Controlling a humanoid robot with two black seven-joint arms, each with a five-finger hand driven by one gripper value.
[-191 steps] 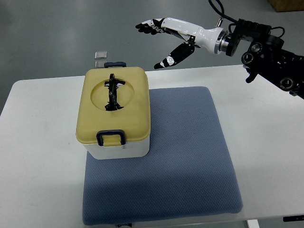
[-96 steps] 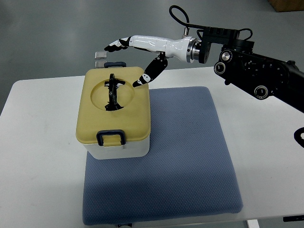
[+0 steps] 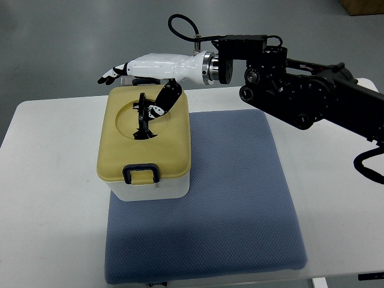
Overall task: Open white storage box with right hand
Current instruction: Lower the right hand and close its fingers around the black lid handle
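Observation:
A white storage box (image 3: 150, 191) with a yellow lid (image 3: 144, 140) stands on the left part of a blue mat (image 3: 234, 198). The lid is down, with a black handle (image 3: 143, 117) upright in its round recess and a dark latch (image 3: 141, 174) at the near edge. My right hand (image 3: 135, 90) reaches in from the right and hovers over the far end of the lid, open. Its fingers (image 3: 113, 74) stretch past the box's far left corner, and the thumb (image 3: 159, 107) hangs down beside the handle. My left arm does not show.
The mat lies on a white table (image 3: 42, 198). The black right forearm (image 3: 300, 90) crosses above the table's far right part. Grey floor lies beyond the table's far edge.
My right hand has swept left from beyond the table's far edge to above the lid's far end, its thumb now beside the handle. The box and lid have not moved.

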